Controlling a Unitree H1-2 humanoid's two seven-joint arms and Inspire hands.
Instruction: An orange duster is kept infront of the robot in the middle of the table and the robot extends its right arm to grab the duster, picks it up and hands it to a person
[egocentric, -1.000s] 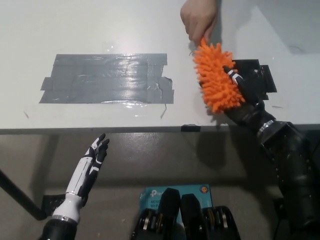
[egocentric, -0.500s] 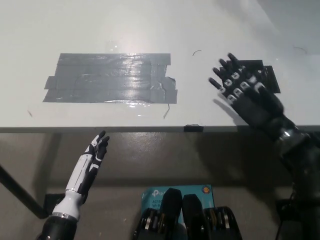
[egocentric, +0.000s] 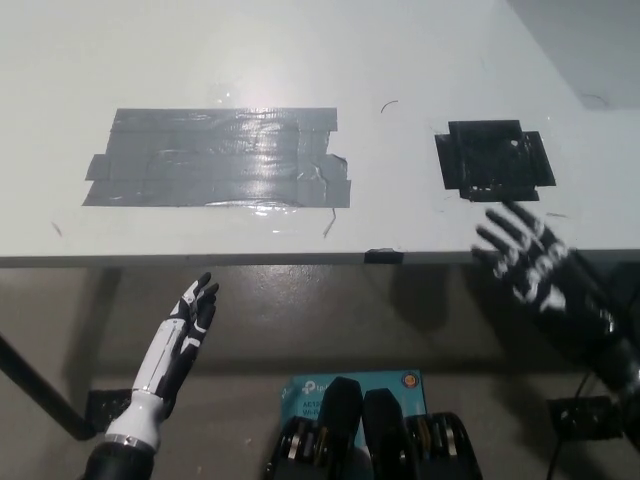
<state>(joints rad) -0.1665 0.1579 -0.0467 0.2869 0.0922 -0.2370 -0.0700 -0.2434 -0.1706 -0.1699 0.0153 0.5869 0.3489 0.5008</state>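
On the table (egocentric: 300, 40), the big tape patch (egocentric: 215, 158) sits at 10 o'clock and the small tape square (egocentric: 495, 160) at 2 o'clock, well apart. The left hand (egocentric: 185, 335) hangs at 7 o'clock below the table edge; the right hand (egocentric: 530, 265) at 4 o'clock, just before the small square.

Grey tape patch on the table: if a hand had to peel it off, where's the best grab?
Probably the grey tape patch at its right end: strips there look ragged and slightly lifted; the rest lies flat on the table. Come from the right, low along the surface; the open right hand is nearer that end.
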